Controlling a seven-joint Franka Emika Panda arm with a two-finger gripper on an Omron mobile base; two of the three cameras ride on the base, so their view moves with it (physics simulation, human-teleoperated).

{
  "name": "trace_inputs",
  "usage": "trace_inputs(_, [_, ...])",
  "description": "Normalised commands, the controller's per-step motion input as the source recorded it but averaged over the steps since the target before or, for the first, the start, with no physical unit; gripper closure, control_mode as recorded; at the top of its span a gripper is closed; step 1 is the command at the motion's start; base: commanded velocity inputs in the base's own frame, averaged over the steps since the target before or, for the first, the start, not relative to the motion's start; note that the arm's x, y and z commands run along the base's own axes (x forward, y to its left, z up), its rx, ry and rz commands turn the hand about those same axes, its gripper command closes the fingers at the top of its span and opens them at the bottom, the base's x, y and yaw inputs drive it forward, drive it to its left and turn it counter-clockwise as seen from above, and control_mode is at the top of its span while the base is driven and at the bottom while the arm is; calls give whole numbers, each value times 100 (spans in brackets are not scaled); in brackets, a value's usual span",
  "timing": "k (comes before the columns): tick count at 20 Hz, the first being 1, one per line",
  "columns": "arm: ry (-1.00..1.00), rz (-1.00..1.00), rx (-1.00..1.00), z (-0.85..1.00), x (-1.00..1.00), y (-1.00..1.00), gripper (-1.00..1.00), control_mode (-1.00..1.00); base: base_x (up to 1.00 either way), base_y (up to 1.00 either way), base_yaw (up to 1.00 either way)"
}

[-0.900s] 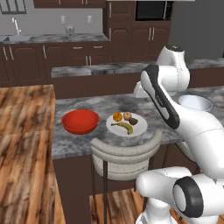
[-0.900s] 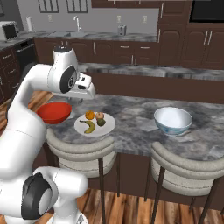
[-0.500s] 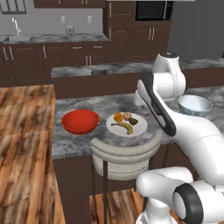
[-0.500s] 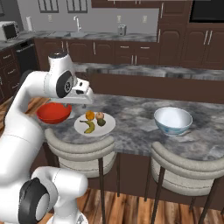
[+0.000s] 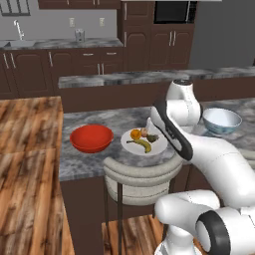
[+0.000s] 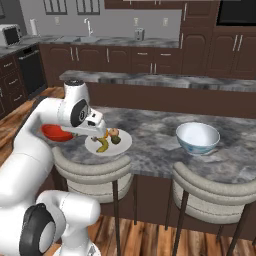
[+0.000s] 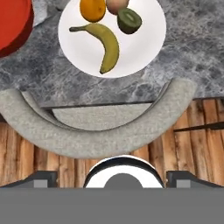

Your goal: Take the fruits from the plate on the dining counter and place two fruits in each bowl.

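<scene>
The white plate [image 7: 144, 48] lies on the grey marbled dining counter [image 7: 192, 52] and carries the fruits. These are a yellow banana [image 7: 107, 46], an orange [image 7: 92, 9], a reddish apple [image 7: 117, 4] and a dark green fruit [image 7: 129, 20]. My gripper [image 7: 113, 180] hangs above the counter's near edge, just short of the plate, open and empty, with its tips far apart. From the base, the hand [image 6: 94, 129] hovers by the plate [image 6: 120, 146]. The red bowl [image 5: 91, 138] sits left of the plate [image 5: 158, 145]. The white-blue bowl [image 5: 221, 121] stands to the right.
Grey cushioned stools with curved backs [image 7: 100, 131] [image 6: 215, 192] stand under the counter's near edge, directly below my hand. A brown wood-plank surface [image 5: 25, 149] runs along the left. A second stone counter [image 5: 149, 77] lies behind.
The arm has folded down and brought the hand lower, toward the plate's near side. The jaws have gone from shut to wide open. Fruits and bowls have not moved.
</scene>
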Motion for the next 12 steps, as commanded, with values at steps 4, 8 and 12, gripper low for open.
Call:
trace_inputs(4, [13,-15,2,-49,24,4,-100,-100,0,0,0])
trace_inputs(8, [15,-1,0,-49,36,0,-100,-100,0,0,0])
trace_inputs(12, [5,0,0,-36,46,0,-100,-100,0,0,0])
